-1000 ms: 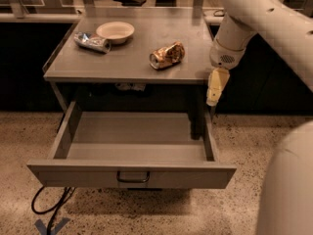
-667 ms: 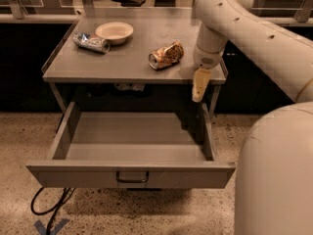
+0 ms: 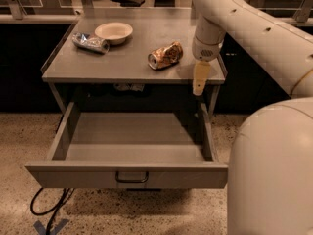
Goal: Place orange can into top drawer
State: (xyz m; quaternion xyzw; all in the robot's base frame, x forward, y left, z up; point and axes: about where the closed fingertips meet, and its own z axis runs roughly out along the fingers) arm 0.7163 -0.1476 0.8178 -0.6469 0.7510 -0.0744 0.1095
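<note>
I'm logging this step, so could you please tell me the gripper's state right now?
Gripper: open or closed cannot be told; it hangs at the table's front edge, beside the orange can, holding nothing.

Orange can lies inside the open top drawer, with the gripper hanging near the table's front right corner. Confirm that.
Not quite. The camera view shows the orange can lying on the table, not inside the open top drawer. The gripper does hang near the table's front right corner.

Table [image 3: 122,66] with orange can [image 3: 165,56], silver can [image 3: 90,42], bowl [image 3: 113,32]; claw [image 3: 198,86] at edge
</note>
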